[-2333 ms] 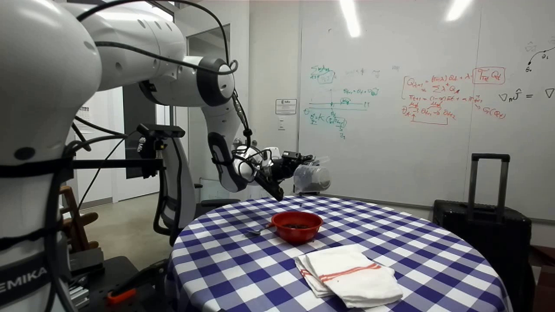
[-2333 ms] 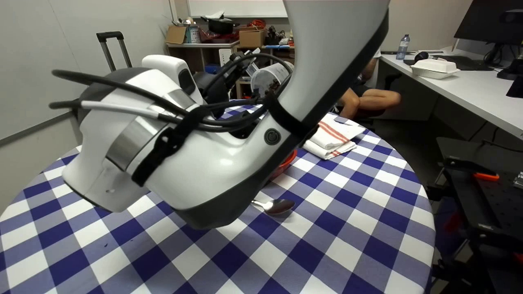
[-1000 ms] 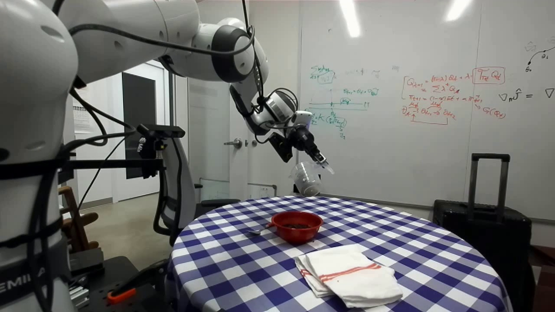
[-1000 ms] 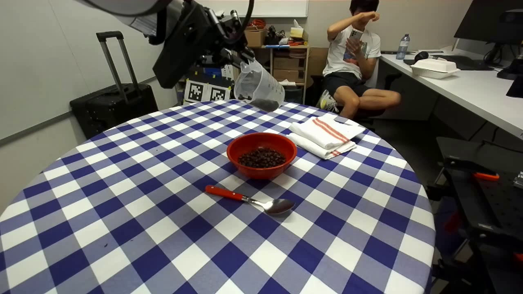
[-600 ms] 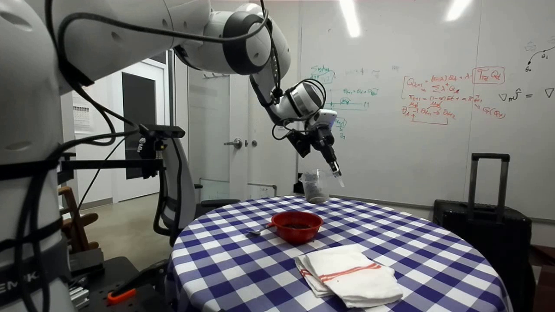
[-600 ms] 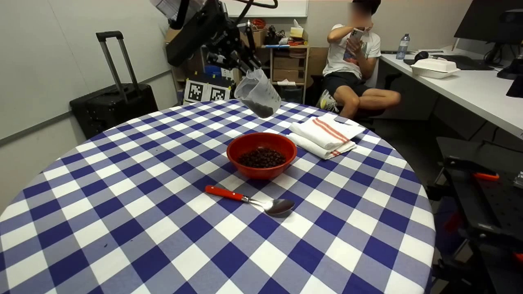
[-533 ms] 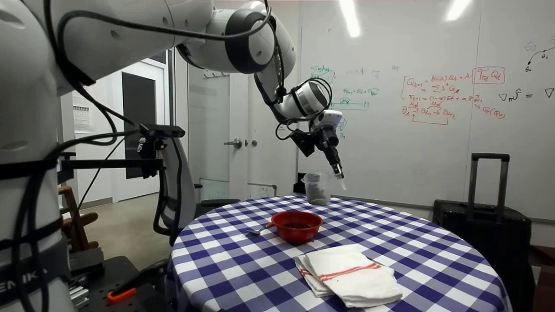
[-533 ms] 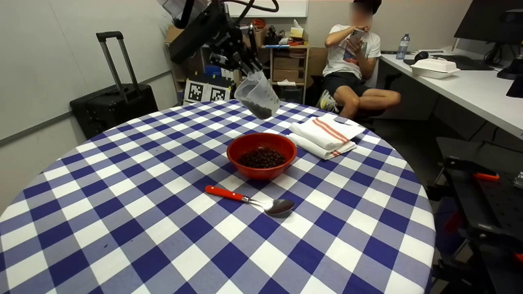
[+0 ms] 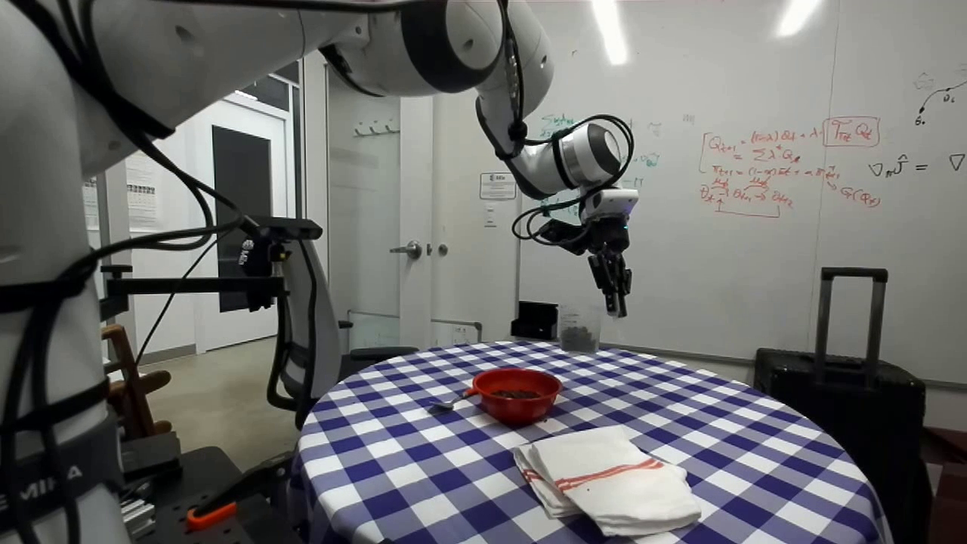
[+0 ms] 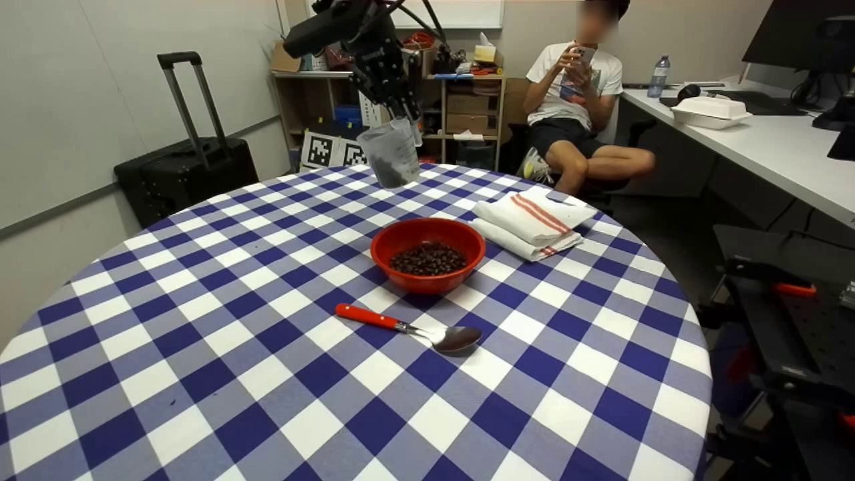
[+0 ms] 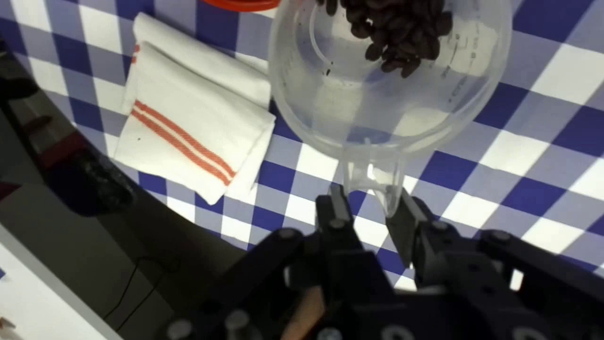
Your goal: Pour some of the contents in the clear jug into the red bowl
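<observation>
The clear jug (image 9: pixel 579 326) hangs nearly upright in my gripper (image 9: pixel 617 308), and it leans slightly in an exterior view (image 10: pixel 391 158). Dark beans lie in its bottom, seen in the wrist view, where the jug (image 11: pixel 330 113) fills the top. My gripper (image 11: pixel 370 200) has its fingers on both sides of the jug's handle. The jug seems held above the table, beyond the bowl; its exact height cannot be told. The red bowl (image 10: pixel 427 282) stands on the table with dark beans in it; it also shows in an exterior view (image 9: pixel 517 412). Only its edge (image 11: pixel 243 4) shows in the wrist view.
A red-handled spoon (image 10: pixel 377 316) lies beside the bowl. A folded white cloth with red stripes (image 9: pixel 612 483) lies near it. A round table with a checked cloth (image 10: pixel 267 374) bears them. A black suitcase (image 10: pixel 187 174) and a seated person (image 10: pixel 574 87) are beyond the table.
The jug was tipped far over about two seconds ago and has turned to nearly upright. The arm has carried it away from the bowl. The bowl, spoon and cloth have not moved.
</observation>
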You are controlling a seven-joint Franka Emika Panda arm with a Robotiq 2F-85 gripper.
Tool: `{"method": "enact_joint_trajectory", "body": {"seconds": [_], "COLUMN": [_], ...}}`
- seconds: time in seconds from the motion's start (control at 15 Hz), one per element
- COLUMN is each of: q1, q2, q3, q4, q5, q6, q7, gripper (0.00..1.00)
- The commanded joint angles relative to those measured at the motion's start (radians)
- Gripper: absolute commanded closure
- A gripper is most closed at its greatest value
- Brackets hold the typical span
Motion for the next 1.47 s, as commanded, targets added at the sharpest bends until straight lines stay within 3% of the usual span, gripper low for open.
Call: {"method": "enact_joint_trajectory", "body": {"seconds": [0.0, 0.27, 0.47, 0.8, 1.27, 1.33, 1.4], "q1": [0.072, 0.167, 0.238, 0.286, 0.277, 0.273, 0.270], "q2": [-0.114, -0.163, -0.176, -0.171, -0.189, -0.195, -0.205], "q3": [-0.184, -0.345, -0.429, -0.452, -0.438, -0.435, -0.432], "q4": [-0.190, -0.349, -0.447, -0.559, -0.650, -0.658, -0.669], "q5": [0.106, 0.067, 0.035, 0.047, 0.074, 0.079, 0.084], "q6": [0.245, 0.486, 0.579, 0.606, 0.615, 0.614, 0.618], "q7": [0.113, 0.298, 0.433, 0.511, 0.524, 0.520, 0.514], "gripper": [0.94, 0.94, 0.94, 0.94, 0.94, 0.49, 0.47]}}
